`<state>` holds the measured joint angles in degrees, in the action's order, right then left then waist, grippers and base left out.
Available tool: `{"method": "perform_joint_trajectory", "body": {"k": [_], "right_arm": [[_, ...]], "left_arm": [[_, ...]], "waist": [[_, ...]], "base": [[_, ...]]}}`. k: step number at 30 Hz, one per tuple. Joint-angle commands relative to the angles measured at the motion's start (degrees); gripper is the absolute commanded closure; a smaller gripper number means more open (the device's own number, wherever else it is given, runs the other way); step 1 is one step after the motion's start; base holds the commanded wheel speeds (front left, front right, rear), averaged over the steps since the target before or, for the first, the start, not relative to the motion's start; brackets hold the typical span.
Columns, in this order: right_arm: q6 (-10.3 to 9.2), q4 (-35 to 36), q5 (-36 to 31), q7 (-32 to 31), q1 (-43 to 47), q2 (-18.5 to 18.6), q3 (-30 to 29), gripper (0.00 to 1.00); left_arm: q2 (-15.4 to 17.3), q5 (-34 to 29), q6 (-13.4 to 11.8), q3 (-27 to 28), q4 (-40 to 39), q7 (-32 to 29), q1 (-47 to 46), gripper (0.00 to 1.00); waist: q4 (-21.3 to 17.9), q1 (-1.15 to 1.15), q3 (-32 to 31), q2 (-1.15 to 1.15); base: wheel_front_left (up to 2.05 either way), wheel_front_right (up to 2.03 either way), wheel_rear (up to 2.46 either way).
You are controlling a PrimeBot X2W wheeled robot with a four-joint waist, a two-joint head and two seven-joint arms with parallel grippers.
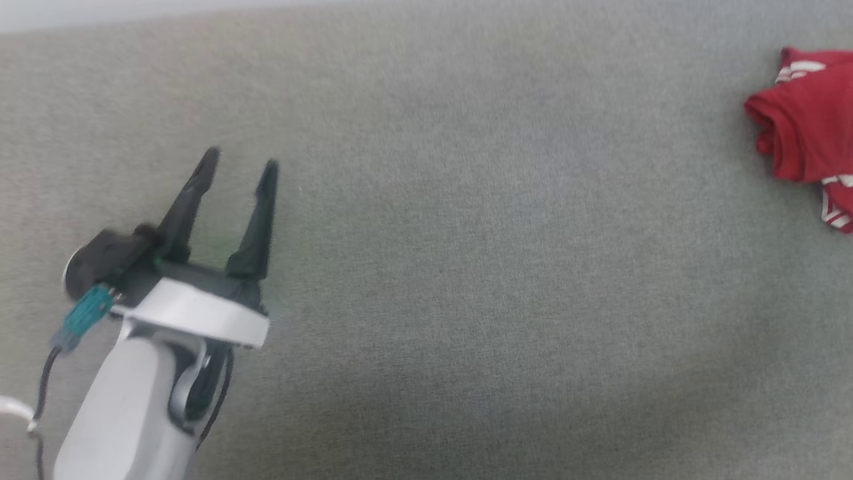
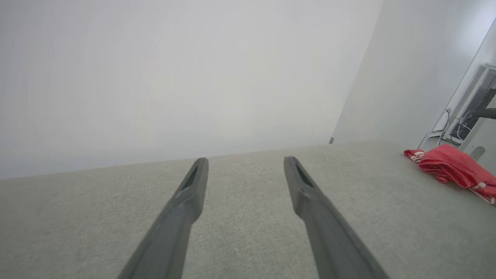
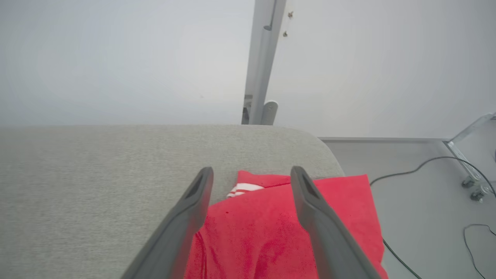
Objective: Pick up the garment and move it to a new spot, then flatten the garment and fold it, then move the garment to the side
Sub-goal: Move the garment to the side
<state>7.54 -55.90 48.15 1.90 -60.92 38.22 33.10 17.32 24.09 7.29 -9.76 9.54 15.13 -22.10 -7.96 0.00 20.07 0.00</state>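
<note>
A folded red garment (image 1: 810, 133) with white-striped trim lies bunched at the right edge of a grey upholstered surface (image 1: 466, 267), near its rounded far corner. The right gripper (image 3: 251, 172) hangs over the garment with its two dark tapered fingers spread apart, red cloth showing between and under them, while the left gripper (image 1: 241, 163), fingers also parted and holding nothing, is over the bare left part, well apart from the garment. The surface is a coarse woven fabric, backed by a plain pale wall (image 2: 155, 77), with a grey metal post (image 3: 263, 62) behind the corner and thin dark cables (image 3: 407, 170) on the smooth pale floor (image 3: 418, 201) beside it.
</note>
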Motion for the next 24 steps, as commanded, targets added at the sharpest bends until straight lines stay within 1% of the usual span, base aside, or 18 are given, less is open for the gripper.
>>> {"method": "perform_joint_trajectory", "body": {"k": [1,3,10,16,19,24], "right_arm": [[-0.11,0.86,0.45,1.41,1.97,-0.83,0.66,0.00],[-0.11,1.97,1.25,2.82,3.46,-1.56,1.01,0.00],[-0.11,5.80,2.91,8.88,9.73,-2.14,1.64,0.00],[-0.11,9.06,2.42,12.70,15.45,-2.92,0.97,0.00],[-0.11,10.72,0.92,13.25,18.46,-3.65,-0.01,0.00],[-0.11,16.01,-2.96,13.27,24.05,-5.27,-6.01,0.00]], "left_arm": [[0.12,-0.61,-0.34,1.36,-0.53,-0.02,2.08,0.00],[0.09,-0.54,-0.41,2.99,-1.15,-0.01,4.03,0.00],[-0.40,-1.53,-0.85,8.53,-3.61,-0.02,10.91,0.00],[-1.08,-1.92,-0.62,12.95,-5.08,-0.02,16.70,0.00],[-1.74,-1.78,-0.55,15.67,-6.00,-0.02,19.09,0.00],[-2.68,-2.24,-0.23,19.30,-6.93,-0.02,22.58,0.00]], "waist": [[0.93,0.00,-2.30,0.00],[1.47,0.00,-3.62,0.00],[3.57,0.00,-8.00,0.00],[4.32,0.00,-11.32,0.00],[4.40,0.00,-12.83,0.00],[4.37,0.00,-14.79,0.00]], "base": [[0.00,0.00,0.00],[0.00,0.00,0.00],[0.00,0.00,0.00],[0.00,0.00,0.00],[0.00,0.00,0.00],[0.00,0.00,0.00]]}}
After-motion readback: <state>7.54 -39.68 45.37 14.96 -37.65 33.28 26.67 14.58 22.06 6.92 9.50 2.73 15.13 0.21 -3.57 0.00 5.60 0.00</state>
